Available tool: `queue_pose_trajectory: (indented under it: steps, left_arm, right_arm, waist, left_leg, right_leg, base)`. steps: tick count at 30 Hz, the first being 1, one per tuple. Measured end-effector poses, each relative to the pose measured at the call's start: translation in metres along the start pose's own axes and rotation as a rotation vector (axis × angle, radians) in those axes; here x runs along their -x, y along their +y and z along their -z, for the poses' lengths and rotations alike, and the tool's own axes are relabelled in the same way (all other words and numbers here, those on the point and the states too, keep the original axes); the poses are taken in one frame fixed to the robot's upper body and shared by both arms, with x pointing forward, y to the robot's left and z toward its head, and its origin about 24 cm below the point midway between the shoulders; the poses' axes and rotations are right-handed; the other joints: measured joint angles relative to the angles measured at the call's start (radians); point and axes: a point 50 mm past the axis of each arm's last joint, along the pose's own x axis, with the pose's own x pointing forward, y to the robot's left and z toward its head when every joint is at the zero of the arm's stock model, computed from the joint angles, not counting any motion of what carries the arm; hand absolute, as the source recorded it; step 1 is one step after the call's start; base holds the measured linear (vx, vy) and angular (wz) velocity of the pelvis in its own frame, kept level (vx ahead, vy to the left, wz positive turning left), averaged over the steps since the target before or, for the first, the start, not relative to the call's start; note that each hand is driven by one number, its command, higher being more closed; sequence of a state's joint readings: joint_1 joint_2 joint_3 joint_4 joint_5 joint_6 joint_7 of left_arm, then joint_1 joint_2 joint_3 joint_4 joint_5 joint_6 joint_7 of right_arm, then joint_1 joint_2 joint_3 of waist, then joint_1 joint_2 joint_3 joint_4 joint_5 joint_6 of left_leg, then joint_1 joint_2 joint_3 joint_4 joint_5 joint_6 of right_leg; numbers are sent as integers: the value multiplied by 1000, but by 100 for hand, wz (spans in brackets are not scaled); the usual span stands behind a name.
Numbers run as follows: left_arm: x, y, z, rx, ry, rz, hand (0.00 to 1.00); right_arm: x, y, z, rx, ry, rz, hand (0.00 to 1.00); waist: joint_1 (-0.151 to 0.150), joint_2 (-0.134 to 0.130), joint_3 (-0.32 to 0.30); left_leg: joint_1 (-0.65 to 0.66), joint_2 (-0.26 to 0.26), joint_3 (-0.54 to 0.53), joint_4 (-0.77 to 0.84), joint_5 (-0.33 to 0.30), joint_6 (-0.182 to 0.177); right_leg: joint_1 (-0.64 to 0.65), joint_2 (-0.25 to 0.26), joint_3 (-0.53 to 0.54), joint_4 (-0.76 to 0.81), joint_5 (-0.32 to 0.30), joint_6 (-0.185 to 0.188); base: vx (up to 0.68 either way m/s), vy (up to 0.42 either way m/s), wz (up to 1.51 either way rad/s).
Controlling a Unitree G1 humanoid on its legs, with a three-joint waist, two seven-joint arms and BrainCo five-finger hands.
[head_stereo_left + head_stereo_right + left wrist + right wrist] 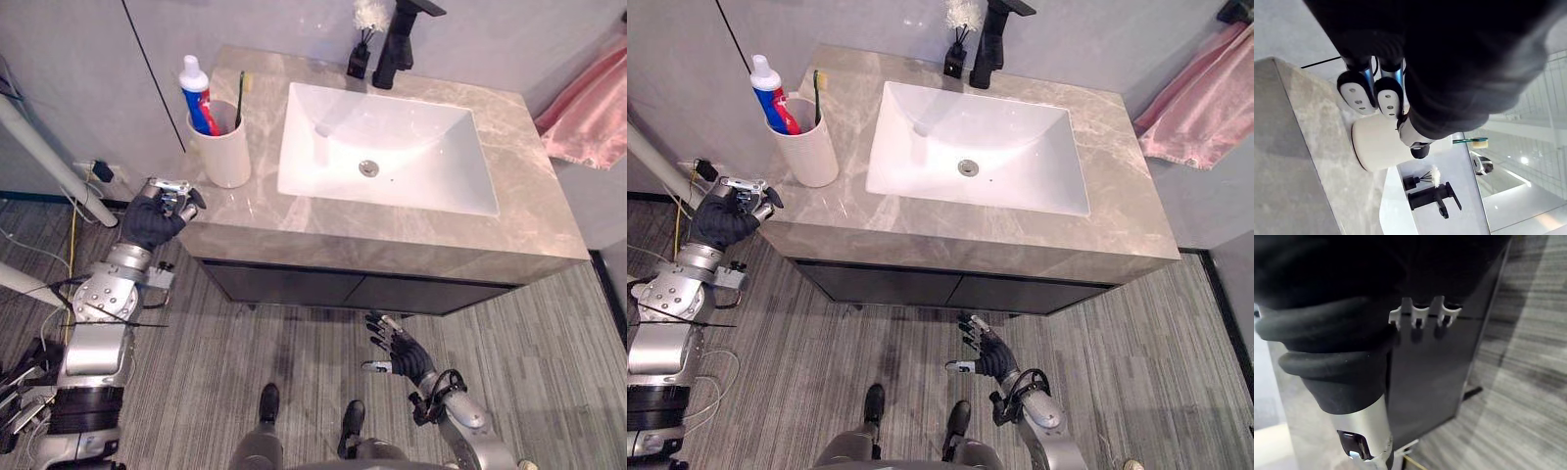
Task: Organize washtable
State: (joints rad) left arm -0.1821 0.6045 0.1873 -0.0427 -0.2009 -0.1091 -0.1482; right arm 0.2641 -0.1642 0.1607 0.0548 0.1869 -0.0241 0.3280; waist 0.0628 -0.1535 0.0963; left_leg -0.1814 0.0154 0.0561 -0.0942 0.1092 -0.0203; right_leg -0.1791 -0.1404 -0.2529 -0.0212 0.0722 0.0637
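My left robot hand (157,217), curled on nothing, sits at the tabletop's (392,235) left edge. The upright cup (225,152) stands just beyond it, far from my slack, empty right robot hand (400,352).

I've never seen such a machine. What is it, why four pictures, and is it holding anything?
It is a humanoid robot with two arms ending in hands. The two wide pictures come from cameras in its head, looking down; the other two come from its wrists and show each hand close up. Before it stands a marble washtable with a white sink, a black faucet and a reed diffuser. A white cup at the left holds a toothpaste tube and a toothbrush; a pink towel hangs at the right. The left hand is by the counter's front left corner, fingers curled, holding nothing. The right hand hangs low before the dark cabinet, fingers open, empty.
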Motion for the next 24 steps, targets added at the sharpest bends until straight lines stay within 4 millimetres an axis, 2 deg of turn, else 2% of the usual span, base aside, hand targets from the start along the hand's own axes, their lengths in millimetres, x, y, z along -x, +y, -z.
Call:
queue_pose_trajectory:
  steps: [11, 17, 21, 24]
  left_arm:
    - [-28, 10, -9, -70, -7, 12, 100]
    - [-32, 20, -11, -103, -2, -2, 100]
    - [-36, 26, -4, -95, 31, -29, 100]
    - [-42, 33, -13, -114, 5, -55, 100]
  right_arm:
    - [0, 7, 3, -7, 10, -25, 0]
    - [-1, 9, 3, -8, 12, -27, 0]
    - [-1, 8, 3, -8, 11, -11, 0]
    - [-1, 8, 3, -8, 11, -8, 0]
  waist:
    - [-22, -40, 26]
    - [-22, -44, 41]
    - [-22, -46, 45]
    - [-22, -51, 66]
  left_leg:
    - [-17, 5, 12, 1, -5, -4]
    - [-24, 9, 24, 1, -9, -6]
    - [-25, 14, 24, 1, -14, -11]
    - [-31, 18, 24, 1, -14, -12]
  right_leg:
    - [-20, 0, 22, -18, 16, 4]
    - [-34, 0, 37, -18, 20, 5]
    - [-36, 4, 38, -18, 20, 5]
    - [-42, 7, 38, -17, 21, 3]
  base:
    - [26, 10, -5]
    - [27, 12, -7]
    - [0, 0, 0]
    - [0, 0, 0]
